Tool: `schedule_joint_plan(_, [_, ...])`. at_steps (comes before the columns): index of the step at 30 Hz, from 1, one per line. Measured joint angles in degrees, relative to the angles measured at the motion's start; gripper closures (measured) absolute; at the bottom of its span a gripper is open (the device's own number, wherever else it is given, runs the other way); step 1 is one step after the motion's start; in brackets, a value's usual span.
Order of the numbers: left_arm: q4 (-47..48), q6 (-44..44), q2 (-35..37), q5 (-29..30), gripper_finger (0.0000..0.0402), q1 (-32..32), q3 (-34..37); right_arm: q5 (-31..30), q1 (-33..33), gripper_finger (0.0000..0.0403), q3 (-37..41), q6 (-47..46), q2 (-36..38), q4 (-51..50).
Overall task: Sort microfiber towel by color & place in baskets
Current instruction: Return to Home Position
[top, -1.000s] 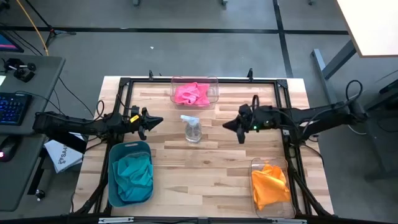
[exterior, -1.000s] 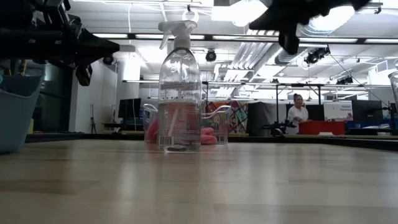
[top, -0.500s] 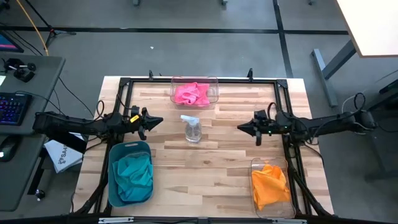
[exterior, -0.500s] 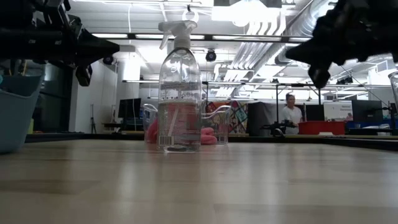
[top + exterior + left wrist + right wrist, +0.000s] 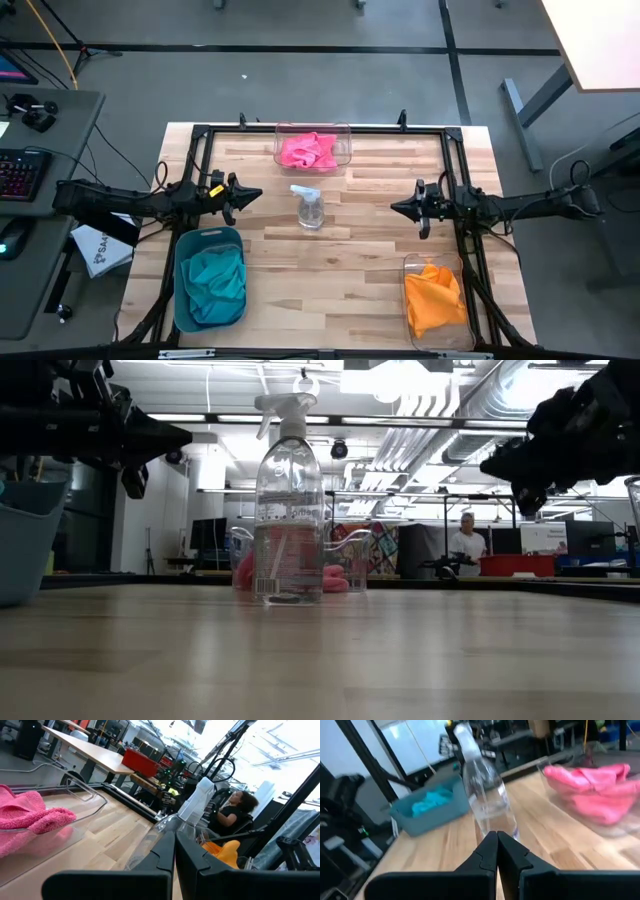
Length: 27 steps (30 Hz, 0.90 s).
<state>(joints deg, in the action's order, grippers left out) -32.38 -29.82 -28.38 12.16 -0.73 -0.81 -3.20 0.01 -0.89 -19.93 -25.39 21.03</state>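
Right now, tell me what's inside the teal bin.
Crumpled teal-blue towels fill the teal bin. Their number, and anything beneath them, is hidden by the top folds.

The high view looks straight down from well above on the whole pale wooden plank desk (image 5: 340,290) and the grey floor (image 5: 300,80) around it. The low view sits at desk-top height, near the clear plastic spray bottle with a white trigger head (image 5: 289,510), and faces level across into the room. The left wrist view looks forward past the left tool (image 5: 174,837), its fingers pressed together, to that bottle ahead of the tool. The right wrist view looks past the right tool (image 5: 497,836) from the opposite side, with the bottle close ahead. All four views share the bottle.
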Motion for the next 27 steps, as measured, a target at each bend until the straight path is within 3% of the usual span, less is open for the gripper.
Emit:
schedule_joint_plan(8, [0.00, 0.00, 0.00, 0.00, 0.0401, 0.00, -0.04, 0.00, 0.00, 0.0403, -0.11, -0.63, 0.19, -6.14])
schedule_joint_plan(12, [1.96, 0.00, 1.26, 0.00, 0.0401, 0.02, -0.06, 0.01, -0.09, 0.0403, -0.08, -0.59, 6.08, -12.13])
schedule_joint_plan(19, [9.51, 0.00, 12.57, 0.00, 0.0401, 0.02, -0.08, -0.02, -0.13, 0.0403, -0.08, -0.59, 18.59, -20.73])
schedule_joint_plan(23, [13.84, 0.00, 19.46, -0.02, 0.0401, 0.00, -0.08, 0.22, -0.13, 0.0402, -0.08, -0.58, 25.48, -20.61])
schedule_joint_plan(27, [19.88, -0.01, 24.75, 0.01, 0.0401, 0.01, -0.08, 0.25, -0.13, 0.0402, -0.06, -0.57, 25.38, -16.97])
